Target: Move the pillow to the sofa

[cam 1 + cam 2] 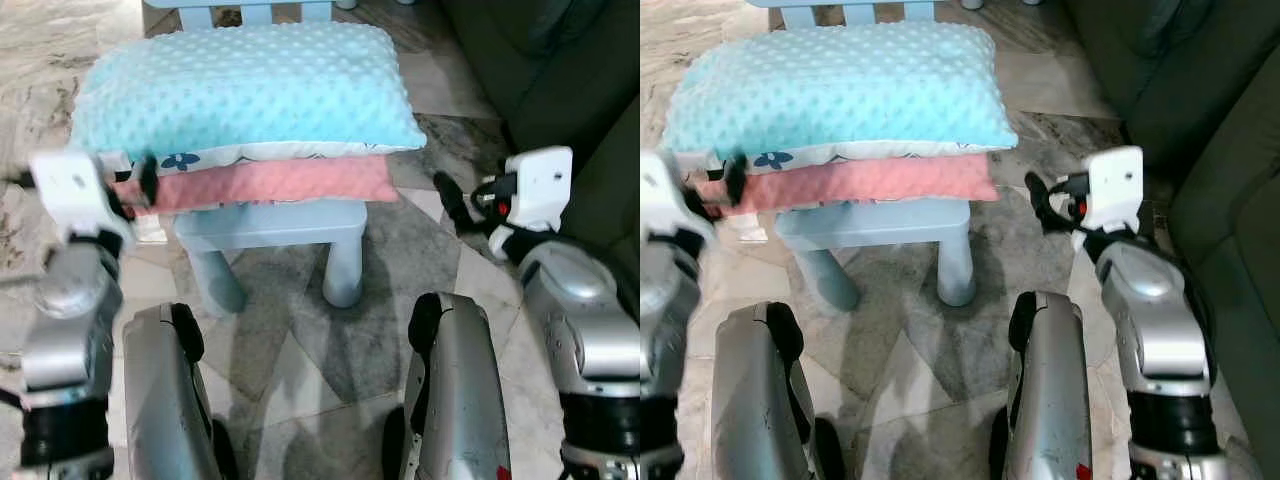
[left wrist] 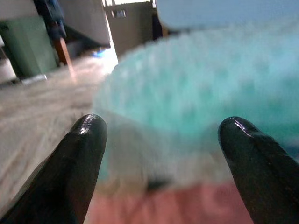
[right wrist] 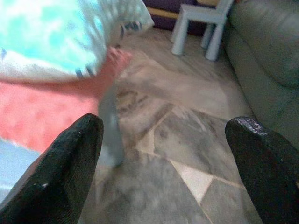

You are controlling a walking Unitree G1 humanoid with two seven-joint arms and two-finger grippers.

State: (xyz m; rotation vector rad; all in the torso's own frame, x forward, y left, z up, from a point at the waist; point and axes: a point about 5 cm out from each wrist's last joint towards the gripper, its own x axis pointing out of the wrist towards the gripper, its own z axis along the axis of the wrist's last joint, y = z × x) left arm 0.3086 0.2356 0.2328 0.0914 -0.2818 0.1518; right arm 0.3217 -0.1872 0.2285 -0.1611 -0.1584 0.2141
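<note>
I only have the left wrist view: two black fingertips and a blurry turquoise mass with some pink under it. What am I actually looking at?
Observer: A turquoise dotted plush pillow lying on top of a pink pillow; both rest on a small light blue plastic stool.
Operator: Where is the left gripper relative to them?
Observer: The left gripper sits at the stack's left end, level with the seam between the two pillows, fingers open.
Operator: And the right arm?
Observer: The right gripper is open too, off the stack's right end, apart from the pillows, over the marble floor.
Operator: Where's the sofa?
Observer: The dark green sofa stands to the robot's right.
</note>
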